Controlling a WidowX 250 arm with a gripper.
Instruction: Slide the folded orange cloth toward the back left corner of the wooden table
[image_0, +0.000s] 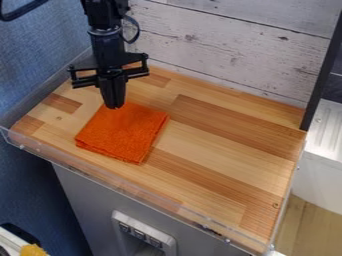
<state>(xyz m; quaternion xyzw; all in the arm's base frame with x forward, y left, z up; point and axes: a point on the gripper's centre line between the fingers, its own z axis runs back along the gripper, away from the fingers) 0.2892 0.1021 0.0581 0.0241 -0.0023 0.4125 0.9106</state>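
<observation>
The black gripper (115, 106) hangs down at the upper left of the worktop, its two fingers close together and shut. Its fingertips are at the back corner of a folded orange cloth (121, 134). Whether any fabric is pinched between them cannot be made out. The cloth lies flat on the left part of the wooden worktop (214, 145), roughly square, with its layers showing along the front edge. The fingers hide a bit of its back corner.
A low clear guard (123, 187) runs along the worktop's front edge. Whitewashed boards (227, 47) rise behind, and a blue surface (40, 60) stands at the left. A black upright strip (323, 75) borders the back right corner, with a white unit (320, 165) beyond.
</observation>
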